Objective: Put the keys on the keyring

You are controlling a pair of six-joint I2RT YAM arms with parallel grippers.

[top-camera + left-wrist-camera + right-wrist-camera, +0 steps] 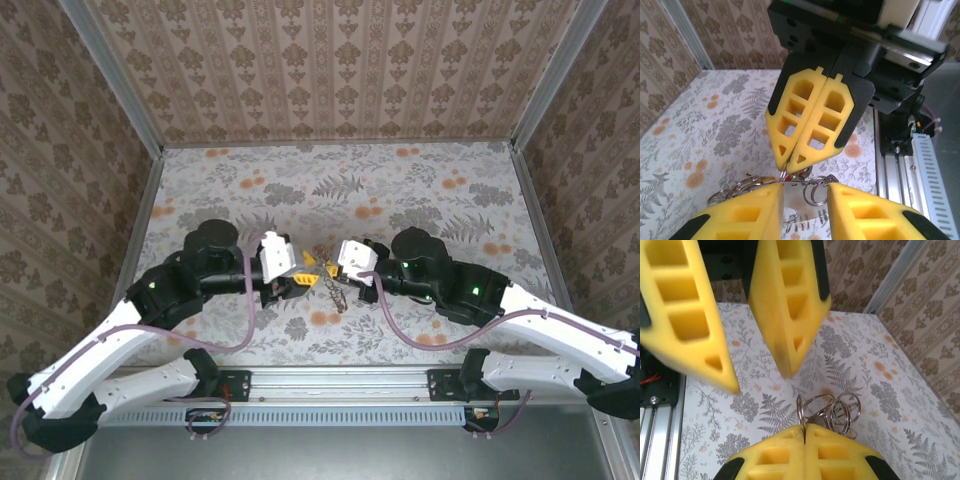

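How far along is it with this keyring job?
Done: nothing I can confirm; no key can be made out on the keyring. In hand: the right gripper is shut on one loop of it, and the left gripper stands open, facing it tip to tip. Left: threading the keys on.

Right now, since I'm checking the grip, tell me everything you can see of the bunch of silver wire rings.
The bunch of silver wire rings is several thin, shiny metal loops, overlapping, tilted over the floral tabletop. The shut right claw pinches one loop at its yellow tips; the open left claw faces it.
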